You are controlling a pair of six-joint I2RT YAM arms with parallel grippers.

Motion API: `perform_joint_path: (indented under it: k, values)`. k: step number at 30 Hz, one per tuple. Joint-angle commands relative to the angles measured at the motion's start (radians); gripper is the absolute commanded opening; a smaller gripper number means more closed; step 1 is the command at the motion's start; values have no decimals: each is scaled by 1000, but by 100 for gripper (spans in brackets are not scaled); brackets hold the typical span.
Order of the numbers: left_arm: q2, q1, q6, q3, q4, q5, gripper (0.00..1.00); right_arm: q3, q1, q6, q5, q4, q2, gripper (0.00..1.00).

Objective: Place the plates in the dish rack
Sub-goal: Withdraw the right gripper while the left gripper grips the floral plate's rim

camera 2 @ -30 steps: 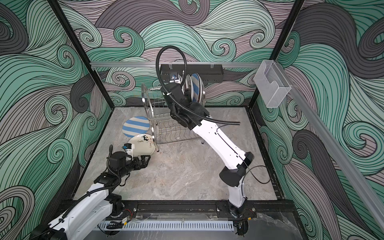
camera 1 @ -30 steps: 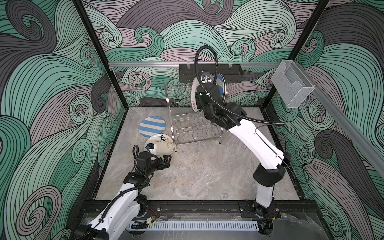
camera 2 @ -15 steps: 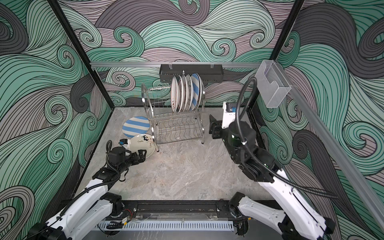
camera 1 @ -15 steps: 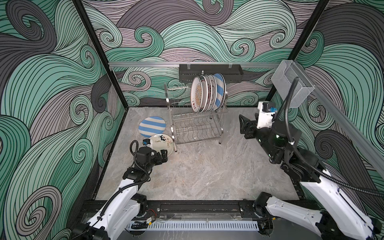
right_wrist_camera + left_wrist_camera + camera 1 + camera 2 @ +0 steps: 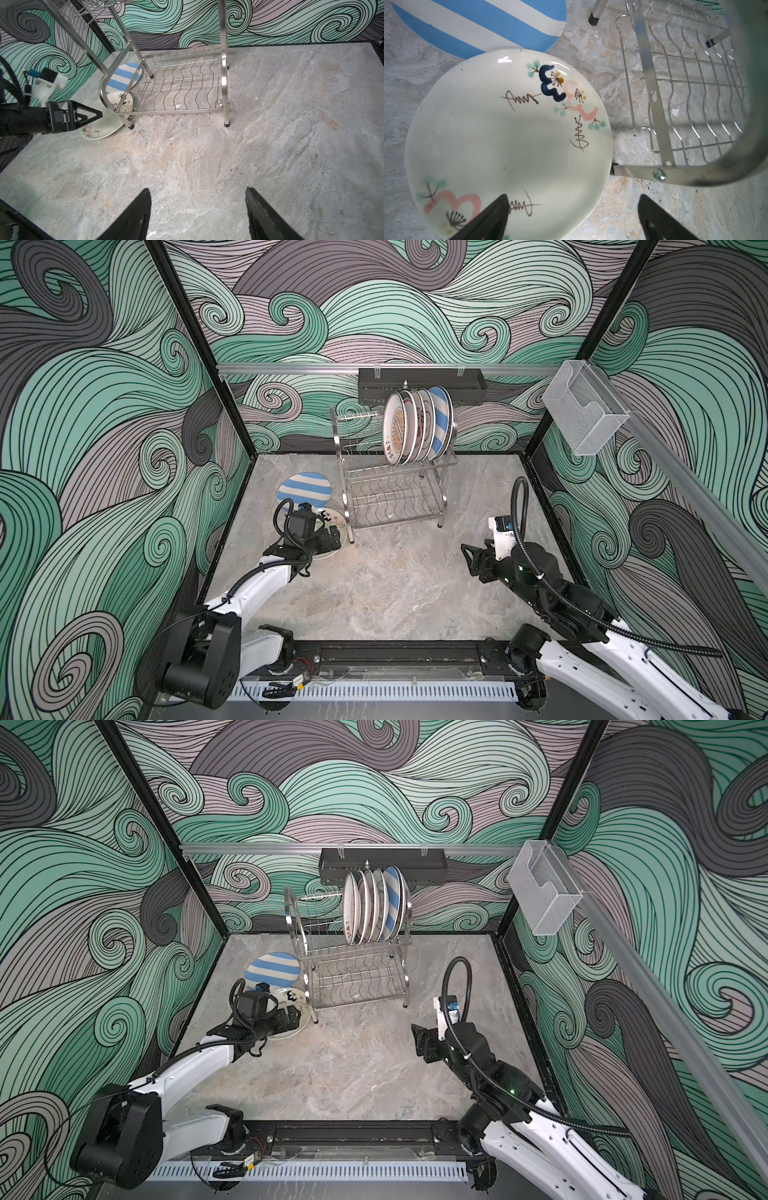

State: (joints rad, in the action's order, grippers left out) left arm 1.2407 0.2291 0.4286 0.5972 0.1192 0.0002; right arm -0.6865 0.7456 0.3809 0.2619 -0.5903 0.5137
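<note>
right jaws withdrawn; left wrist shows flowered plate (image 5: 508, 145)

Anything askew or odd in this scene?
The cream plate overlaps the striped plate's rim and sits right up against the rack's leg. Dark specks and a small white chip lie around the rack.
</note>
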Motion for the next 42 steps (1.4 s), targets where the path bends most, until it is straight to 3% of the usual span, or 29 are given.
perform_joint_path:
  k: [1, 16, 37, 42]
  values:
    - [39, -14, -30, 41, 15, 4, 99, 21, -5, 32, -17, -12, -37, 72]
    - [132, -42, -21, 26, 18, 63, 98, 63, -6, 44, -39, 28, 20, 76]
    - [-5, -43, 75, -51, 151, 204, 99, 54, -20, 47, -104, 96, 124, 78]
    - [-54, -43, 47, -27, 153, 89, 99, 58, -24, 48, -107, 96, 118, 77]
